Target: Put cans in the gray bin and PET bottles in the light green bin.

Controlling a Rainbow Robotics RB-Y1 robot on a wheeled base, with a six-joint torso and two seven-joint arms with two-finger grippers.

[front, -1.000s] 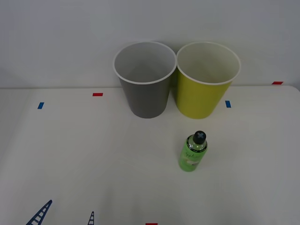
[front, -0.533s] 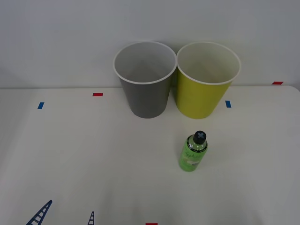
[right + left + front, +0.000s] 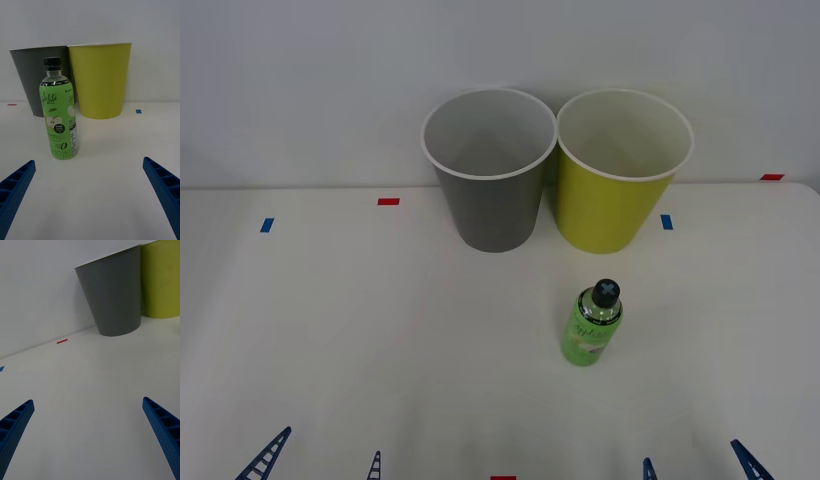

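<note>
From the front view you see the gray bin (image 3: 488, 170) and the light green bin (image 3: 622, 170) standing upright at the far side of the white tabletop (image 3: 360, 340), just beside each other, gray on the left, green on the right; whether their rims touch you cannot quite tell. The PET bottle (image 3: 591, 324) stands upright nearer to you, in front of the green bin and apart from it, black cap up. At the near edge the left pincer (image 3: 320, 460) shows two blue fingertips at the left, and the right pincer (image 3: 698, 464) shows two at the right, each pair spread apart and holding nothing. Small red and blue tape marks (image 3: 388, 201) dot the tabletop. In the right wrist view your right pincer (image 3: 90, 195) is wide open, and the bottle (image 3: 59, 112) stands ahead of it, nearer one finger than the other, with the gray bin (image 3: 32, 75) and green bin (image 3: 99, 78) behind. In the left wrist view your left pincer (image 3: 88, 435) is likewise open over bare tabletop, with the gray bin (image 3: 112, 296) ahead and the green bin (image 3: 163, 281) beside it.
</note>
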